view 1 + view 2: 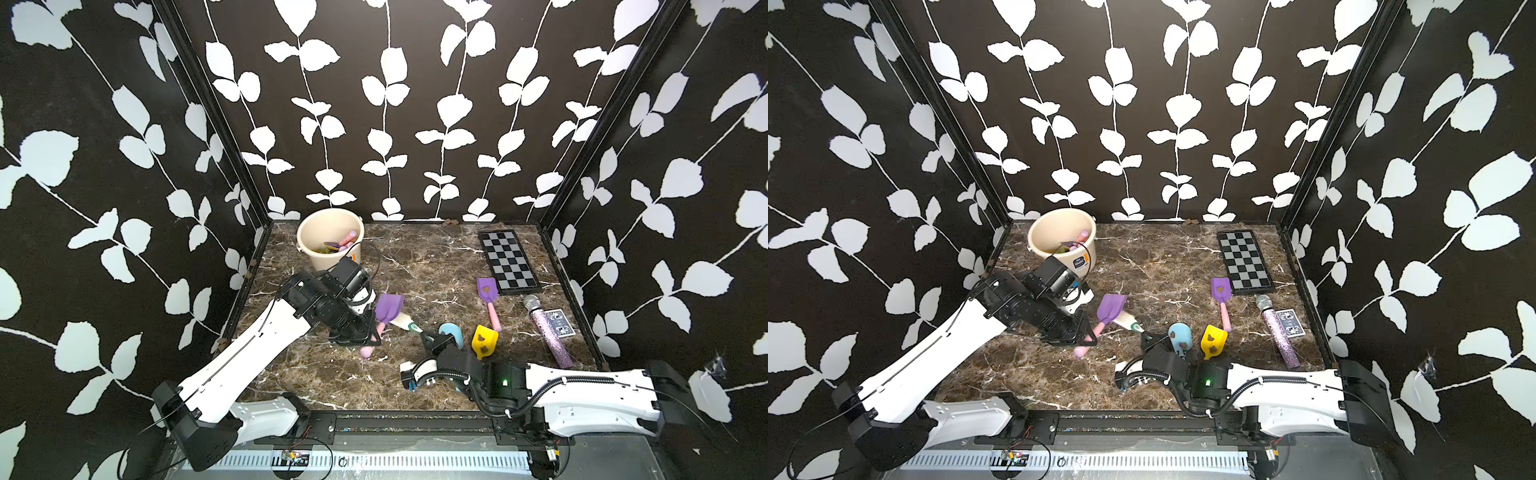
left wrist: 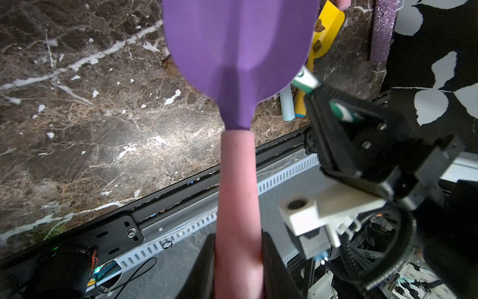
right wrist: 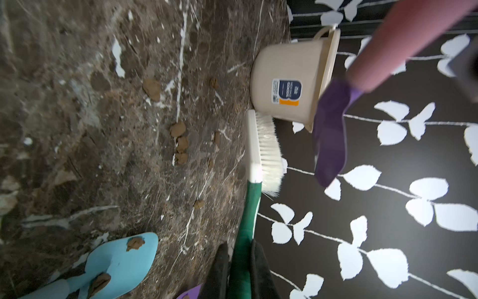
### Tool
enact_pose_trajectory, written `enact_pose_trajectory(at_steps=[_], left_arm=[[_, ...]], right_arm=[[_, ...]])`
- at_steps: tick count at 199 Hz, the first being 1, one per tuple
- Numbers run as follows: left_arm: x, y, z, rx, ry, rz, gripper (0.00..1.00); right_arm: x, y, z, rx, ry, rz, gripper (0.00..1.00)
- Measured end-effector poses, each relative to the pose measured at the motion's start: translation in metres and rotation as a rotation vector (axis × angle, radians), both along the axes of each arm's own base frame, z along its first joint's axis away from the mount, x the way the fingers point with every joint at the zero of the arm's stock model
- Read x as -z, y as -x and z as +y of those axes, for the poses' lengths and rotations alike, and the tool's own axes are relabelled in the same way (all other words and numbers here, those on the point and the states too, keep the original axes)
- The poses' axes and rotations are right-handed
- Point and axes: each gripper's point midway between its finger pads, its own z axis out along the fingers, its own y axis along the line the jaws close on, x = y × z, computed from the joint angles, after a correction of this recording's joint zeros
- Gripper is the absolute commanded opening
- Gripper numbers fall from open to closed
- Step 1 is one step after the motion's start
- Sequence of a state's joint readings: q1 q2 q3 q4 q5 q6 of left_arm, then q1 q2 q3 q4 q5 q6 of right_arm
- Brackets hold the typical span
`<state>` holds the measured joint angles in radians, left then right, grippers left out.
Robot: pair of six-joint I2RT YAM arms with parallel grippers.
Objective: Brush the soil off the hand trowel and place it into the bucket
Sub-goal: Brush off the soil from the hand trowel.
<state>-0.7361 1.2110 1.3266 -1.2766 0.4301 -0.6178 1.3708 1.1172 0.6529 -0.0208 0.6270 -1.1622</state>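
A black-and-white chessboard (image 1: pixel 508 262) lies flat at the far right of the marbled tabletop (image 1: pixel 419 257). Nearer, a glittery purple microphone (image 1: pixel 547 330) lies against a patterned card box (image 1: pixel 562 322).

The left gripper (image 2: pixel 239 261) clamps the pink handle (image 2: pixel 238 194) of a purple trowel (image 2: pixel 240 51), its blade held above the marble tabletop (image 2: pixel 103 116) near the edge lined by a black rail (image 2: pixel 181 191). Just beside the blade, the right gripper (image 2: pixel 335 104) pinches a green-and-white handle (image 2: pixel 307 80). Beyond lie a yellow trowel (image 2: pixel 332 20) carrying two clumps of soil (image 2: pixel 320 26), a pale blue handle (image 2: pixel 287 106) and a glittery purple stick (image 2: pixel 382 31).
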Motion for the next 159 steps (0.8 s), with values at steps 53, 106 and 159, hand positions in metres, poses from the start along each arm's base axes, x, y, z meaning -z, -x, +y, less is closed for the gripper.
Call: enact_pose_trajectory(at_steps=[53,106,159], left_arm=[[0.011,-0.001,-0.005,-0.021,0.03,0.017,0.0],[0.006,0.003,-0.004,-0.025,0.054,0.011,0.0],[0.014,-0.006,0.009,0.002,-0.022,-0.074,0.0]], right_arm=[[-0.012,-0.005,0.012,-0.041,0.036,-0.055,0.0],[-0.025,-0.041,-0.022,0.103,-0.038,-0.06,0.0],[-0.023,-0.056,-0.054,0.318,-0.263,0.189,0.0]])
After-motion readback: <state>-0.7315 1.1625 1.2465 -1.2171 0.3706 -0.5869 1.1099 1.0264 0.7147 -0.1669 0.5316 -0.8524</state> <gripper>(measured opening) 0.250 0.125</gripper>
